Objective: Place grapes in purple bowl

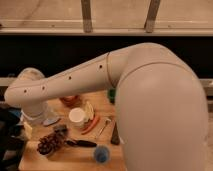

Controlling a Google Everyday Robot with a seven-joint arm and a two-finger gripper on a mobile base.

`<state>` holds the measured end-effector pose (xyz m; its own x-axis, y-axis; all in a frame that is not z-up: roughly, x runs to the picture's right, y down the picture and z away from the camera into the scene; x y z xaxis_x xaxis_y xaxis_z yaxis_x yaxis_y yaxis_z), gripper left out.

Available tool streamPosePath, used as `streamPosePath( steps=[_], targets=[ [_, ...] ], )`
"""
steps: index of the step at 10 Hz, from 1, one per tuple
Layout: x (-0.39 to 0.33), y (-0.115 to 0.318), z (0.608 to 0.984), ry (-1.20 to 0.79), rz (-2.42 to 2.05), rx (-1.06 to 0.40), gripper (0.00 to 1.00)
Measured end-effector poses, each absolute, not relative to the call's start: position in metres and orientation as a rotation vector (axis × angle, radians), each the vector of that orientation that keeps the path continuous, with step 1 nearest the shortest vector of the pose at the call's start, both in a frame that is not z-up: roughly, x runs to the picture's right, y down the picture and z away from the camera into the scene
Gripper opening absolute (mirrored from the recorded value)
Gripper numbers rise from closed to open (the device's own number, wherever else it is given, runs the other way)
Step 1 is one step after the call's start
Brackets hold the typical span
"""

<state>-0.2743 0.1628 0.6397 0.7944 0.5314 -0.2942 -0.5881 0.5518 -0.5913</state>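
Note:
The grapes (47, 144), a dark reddish-purple lumpy bunch, lie on the wooden table (75, 159) near its front left corner. My arm reaches across the view from the right, its wrist at the far left. The gripper (45, 122) hangs below the wrist, above and to the left of the grapes. It is open and holds nothing. The purple bowl is hidden behind my arm.
A white cup (77, 116) stands mid-table with a carrot (91, 124) beside it. An orange-red bowl (70, 100) sits behind, and a small blue cup (101, 154) at the front. A black utensil (81, 143) and a dark flat bar (115, 135) lie nearby. A green tray (111, 94) peeks out at the back.

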Motion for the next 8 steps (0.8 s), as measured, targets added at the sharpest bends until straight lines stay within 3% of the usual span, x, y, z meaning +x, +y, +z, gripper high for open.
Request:
streamPosePath(
  steps=[3,8],
  targets=[
    [-0.279,0.193,0.662,0.136,0.627,-0.766,0.78],
    [-0.246,0.207,0.702,0.252,0.705,-0.796,0.78]
  ],
)
